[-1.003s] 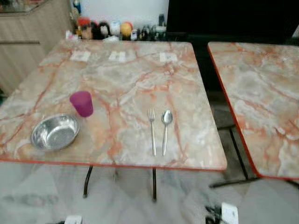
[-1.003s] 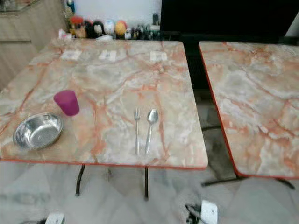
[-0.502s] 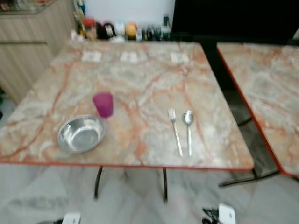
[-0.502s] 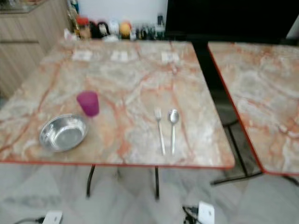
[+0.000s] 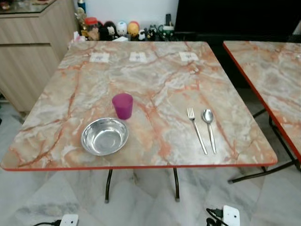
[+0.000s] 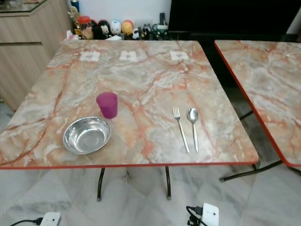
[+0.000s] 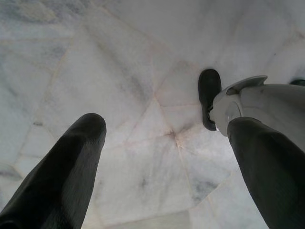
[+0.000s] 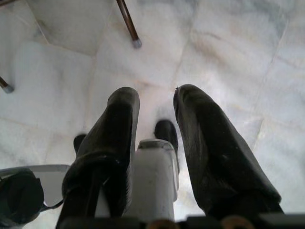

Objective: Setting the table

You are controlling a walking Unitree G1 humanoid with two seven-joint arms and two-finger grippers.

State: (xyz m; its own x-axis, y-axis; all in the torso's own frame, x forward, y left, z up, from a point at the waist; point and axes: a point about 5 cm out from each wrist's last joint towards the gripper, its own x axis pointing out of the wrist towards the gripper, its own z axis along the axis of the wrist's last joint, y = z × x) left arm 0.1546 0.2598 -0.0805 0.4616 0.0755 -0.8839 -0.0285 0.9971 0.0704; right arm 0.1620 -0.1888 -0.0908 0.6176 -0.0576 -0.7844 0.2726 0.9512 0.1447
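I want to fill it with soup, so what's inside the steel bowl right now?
Nothing: the bowl sits bare on the table, its shiny bottom in plain sight. The purple cup stands just behind it; the cup's inside is hidden from this angle.

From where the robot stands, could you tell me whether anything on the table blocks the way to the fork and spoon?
Nothing visible does. The fork and spoon lie side by side near the table's front edge, with bare marble around them. The purple cup and steel bowl sit well off to their left.
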